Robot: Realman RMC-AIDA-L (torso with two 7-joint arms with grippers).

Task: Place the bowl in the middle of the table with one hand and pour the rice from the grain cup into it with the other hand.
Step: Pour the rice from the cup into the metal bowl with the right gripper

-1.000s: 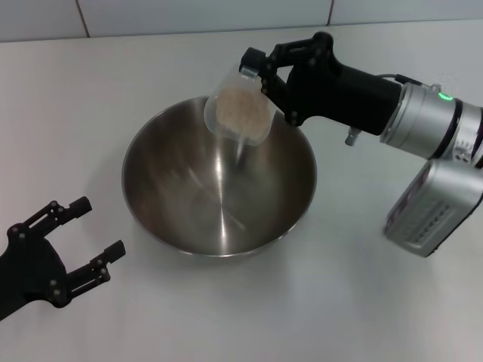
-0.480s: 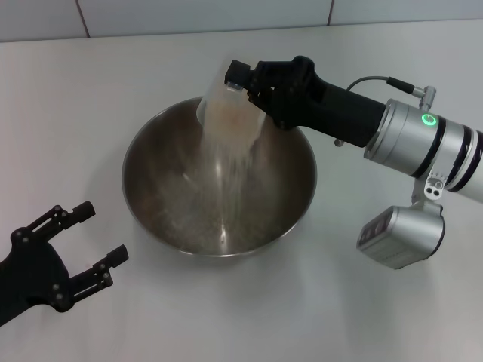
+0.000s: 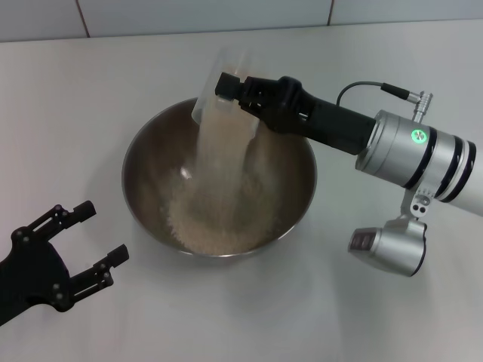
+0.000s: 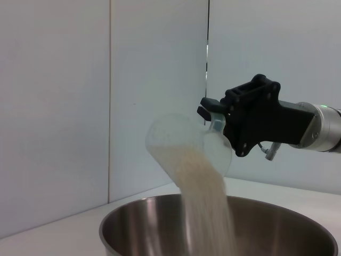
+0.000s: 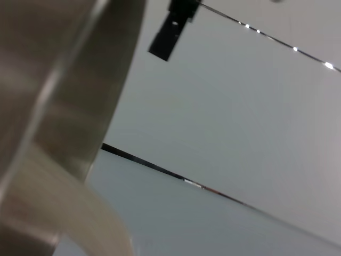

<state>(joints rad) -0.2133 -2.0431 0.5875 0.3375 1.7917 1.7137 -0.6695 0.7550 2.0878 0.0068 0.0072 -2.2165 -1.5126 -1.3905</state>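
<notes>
The steel bowl (image 3: 148, 172) stands in the middle of the white table (image 3: 83, 90). Over its far rim my right gripper (image 3: 235, 90) is shut on the clear grain cup (image 3: 213, 81), which is tipped steeply mouth-down. Rice (image 3: 219, 147) falls from it in a broad stream onto a pale heap on the bowl's floor. The left wrist view shows the same from the side: the tilted grain cup (image 4: 176, 140), the rice (image 4: 205, 205) falling, the bowl (image 4: 125, 226) and the right gripper (image 4: 226, 120). My left gripper (image 3: 104, 229) hangs open and empty near the front left, apart from the bowl.
Grey-white tiles (image 3: 189, 13) run along the table's far edge. The right arm's silver forearm (image 3: 419, 154) reaches in from the right, above the table. Bare tabletop lies on all sides of the bowl.
The right gripper has tipped the grain cup further over the bowl. The rice went from a thin trickle to a heavy stream and has piled up in the bowl. The left gripper has barely moved.
</notes>
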